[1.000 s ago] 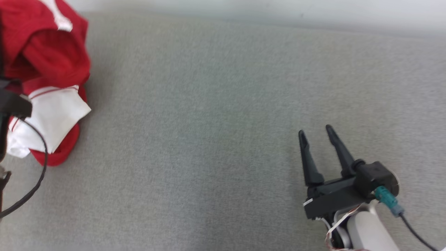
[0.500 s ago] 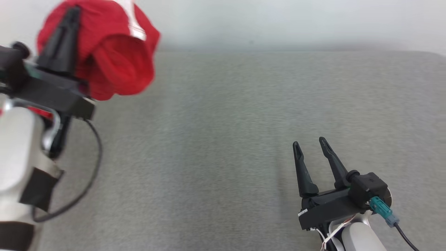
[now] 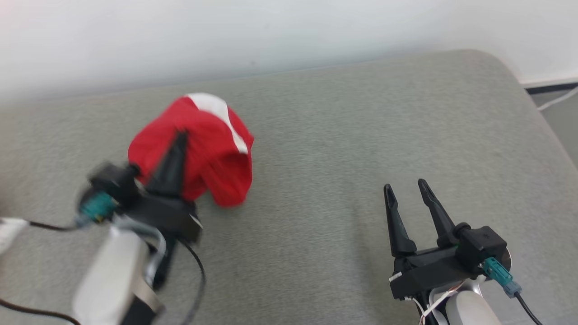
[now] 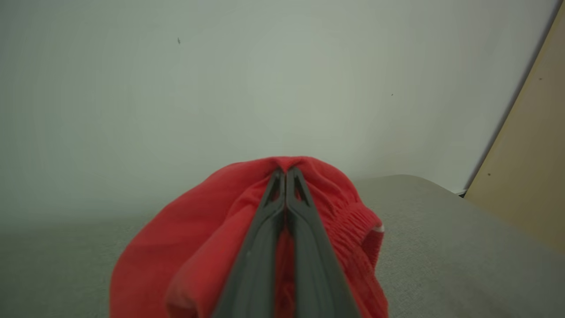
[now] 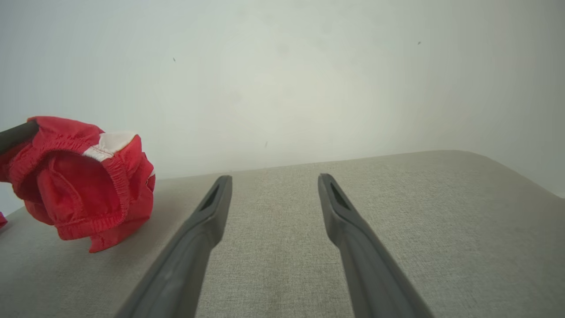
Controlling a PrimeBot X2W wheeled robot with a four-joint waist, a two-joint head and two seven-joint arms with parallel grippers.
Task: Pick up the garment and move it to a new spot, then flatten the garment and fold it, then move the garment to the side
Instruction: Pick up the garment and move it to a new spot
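The garment (image 3: 212,149) is a bunch of red cloth with a white stripe, hanging left of the middle of the grey cushion (image 3: 325,135). My left gripper (image 3: 181,134) is shut on its top. In the left wrist view the gripper (image 4: 285,170) stands with fingers pressed together, red garment (image 4: 194,247) draped on both sides. From the right wrist the garment (image 5: 84,181) hangs at the left, its lower edge close to the cushion. My right gripper (image 3: 405,185) stands open and empty at the lower right, well apart from the cloth; its fingers (image 5: 207,216) spread over bare cushion.
A pale wall (image 3: 271,31) runs behind the cushion. The cushion's rounded right edge (image 3: 537,117) drops to a floor with a white cable (image 3: 557,99). A tan panel (image 4: 525,168) stands at the right in the left wrist view.
The head camera has swung. My left gripper has carried the garment from the far left toward the cushion's middle, lifted into a hanging bunch. The right gripper has moved too and stayed open.
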